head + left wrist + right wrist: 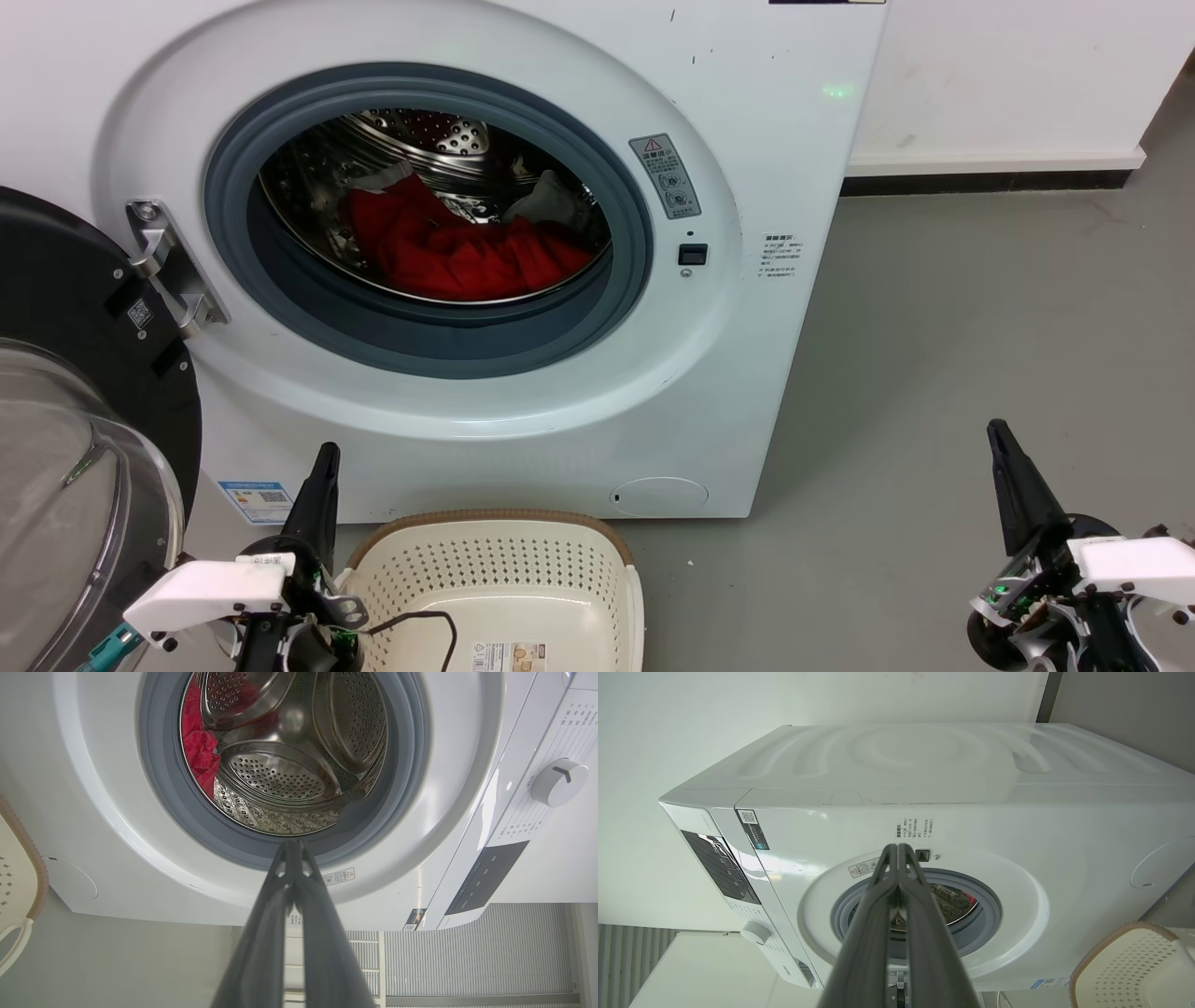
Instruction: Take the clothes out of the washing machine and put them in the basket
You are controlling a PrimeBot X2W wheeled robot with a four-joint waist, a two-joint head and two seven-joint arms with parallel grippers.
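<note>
The white washing machine stands with its black-framed glass door swung open to the left. Red clothes lie bunched at the bottom of the steel drum; from the left wrist view the red clothes show at the drum's left side. The cream basket sits on the floor right below the drum opening. My left gripper is shut and empty, raised to about the drum opening's height. My right gripper is shut and empty, high over the grey floor, well right of the machine.
A grey floor spreads to the right of the machine, up to a white wall with a dark skirting. A black cable from my left arm hangs over the basket. The open door crowds my left side.
</note>
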